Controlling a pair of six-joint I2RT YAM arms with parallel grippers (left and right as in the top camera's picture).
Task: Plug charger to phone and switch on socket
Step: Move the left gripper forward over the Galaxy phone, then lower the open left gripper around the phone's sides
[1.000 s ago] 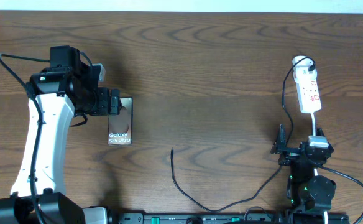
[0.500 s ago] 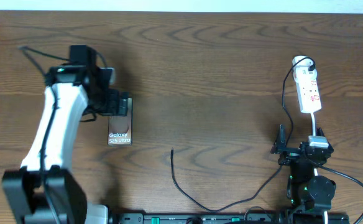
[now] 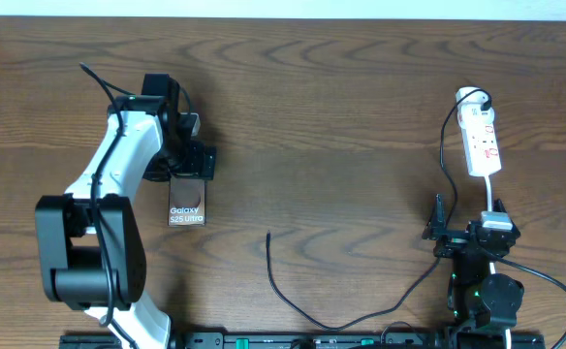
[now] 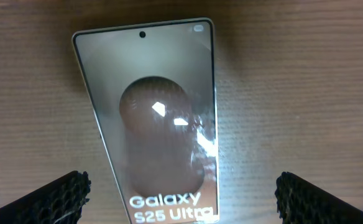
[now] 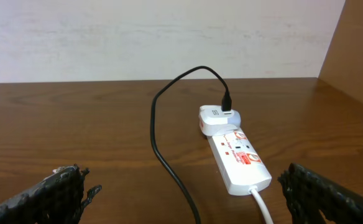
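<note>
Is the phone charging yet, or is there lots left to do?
Not yet. Done: the charger is plugged in at the socket. In hand: the open left gripper hovers over the phone. Left: the charger's tip lies loose, away from the phone, and the open right gripper isn't touching the socket.

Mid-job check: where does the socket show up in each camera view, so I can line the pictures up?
Overhead: socket at the upper right, lying lengthwise.
Right wrist: socket just right of centre.
Left wrist: not in it.
Shared landmark: the white adapter at its far end, with the black charger cable plugged into it.
</note>
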